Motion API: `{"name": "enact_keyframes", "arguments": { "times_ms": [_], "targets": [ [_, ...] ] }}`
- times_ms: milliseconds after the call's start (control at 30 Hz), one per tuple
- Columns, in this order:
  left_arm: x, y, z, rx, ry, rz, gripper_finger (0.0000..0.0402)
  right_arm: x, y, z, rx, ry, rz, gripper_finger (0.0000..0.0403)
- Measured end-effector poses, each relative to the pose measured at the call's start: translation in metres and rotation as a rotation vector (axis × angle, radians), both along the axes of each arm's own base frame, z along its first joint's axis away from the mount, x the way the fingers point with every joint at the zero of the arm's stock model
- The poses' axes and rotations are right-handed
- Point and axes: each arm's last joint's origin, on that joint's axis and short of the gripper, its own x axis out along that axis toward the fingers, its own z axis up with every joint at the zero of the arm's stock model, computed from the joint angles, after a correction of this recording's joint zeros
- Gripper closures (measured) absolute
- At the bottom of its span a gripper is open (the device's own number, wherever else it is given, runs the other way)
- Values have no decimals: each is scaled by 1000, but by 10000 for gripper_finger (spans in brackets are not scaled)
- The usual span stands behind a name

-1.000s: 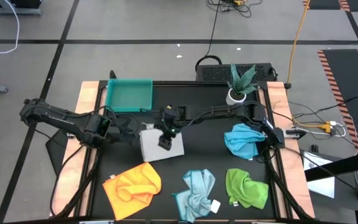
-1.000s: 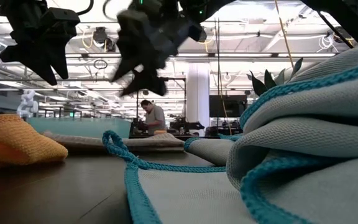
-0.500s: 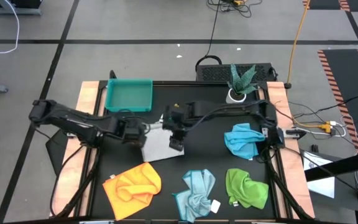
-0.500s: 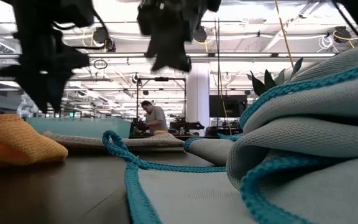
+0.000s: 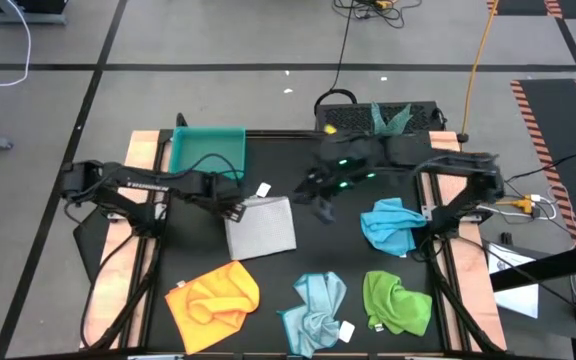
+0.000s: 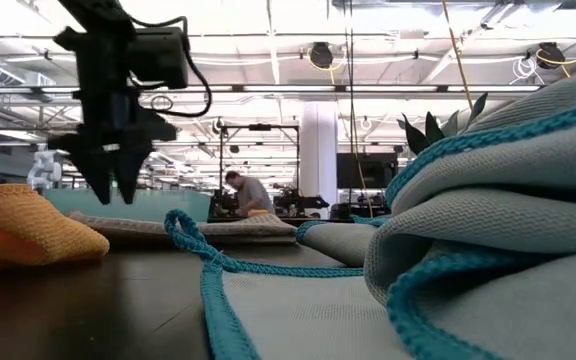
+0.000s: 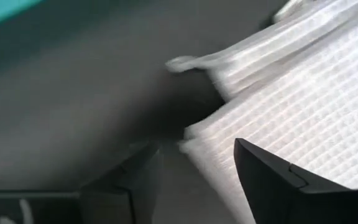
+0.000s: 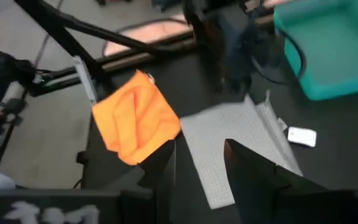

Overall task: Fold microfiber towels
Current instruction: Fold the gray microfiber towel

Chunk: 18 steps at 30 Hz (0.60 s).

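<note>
Inspection finding: one cloth of five reads as folded; four remain.

The white-grey towel (image 5: 260, 226) lies at the centre of the high view as a flat, squared rectangle with a layered edge along its upper left side and its white tag (image 5: 263, 190) sticking out at the upper corner. In the left wrist view that layered edge shows as stacked plies, which suits a completed or nearly completed fold.

The other four lie crumpled and, in my judgement, untouched: the yellow-orange towel (image 5: 214, 297) at lower left, the pale blue towel (image 5: 314, 306) at lower centre, the green towel (image 5: 395, 301) at lower right, and the bright blue towel (image 5: 391, 225) at centre right.

The left gripper (image 5: 236, 210) sits at the upper left corner of the white-grey towel, just above the table. Its fingers stand apart with the cloth's edge between and beside them, and nothing is clamped. The right gripper (image 5: 321, 207) hangs clear of the table, to the right of the white-grey towel and left of the bright blue one. Its fingers are apart and empty.

The teal tray (image 5: 207, 152) at upper left holds nothing. A potted plant (image 5: 388, 118) stands at upper centre right.

Remaining work, as judged: four folds.
</note>
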Motion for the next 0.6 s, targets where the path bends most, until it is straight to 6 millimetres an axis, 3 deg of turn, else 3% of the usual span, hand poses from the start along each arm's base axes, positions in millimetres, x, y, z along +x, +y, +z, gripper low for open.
{"name": "enact_keyframes", "arguments": {
  "times_ms": [133, 300, 600],
  "targets": [
    [8, 4, -2, -46, -74, 26, 181, -28, 1, 22, -21, -56, 9, 275],
    [15, 4, -12, -74, -64, 40, 178, -49, 1, 29, -46, -34, -2, 275],
    [14, 4, -29, -102, 53, 53, 178, -50, 0, 21, -82, 20, -4, 275]
  ]
}}
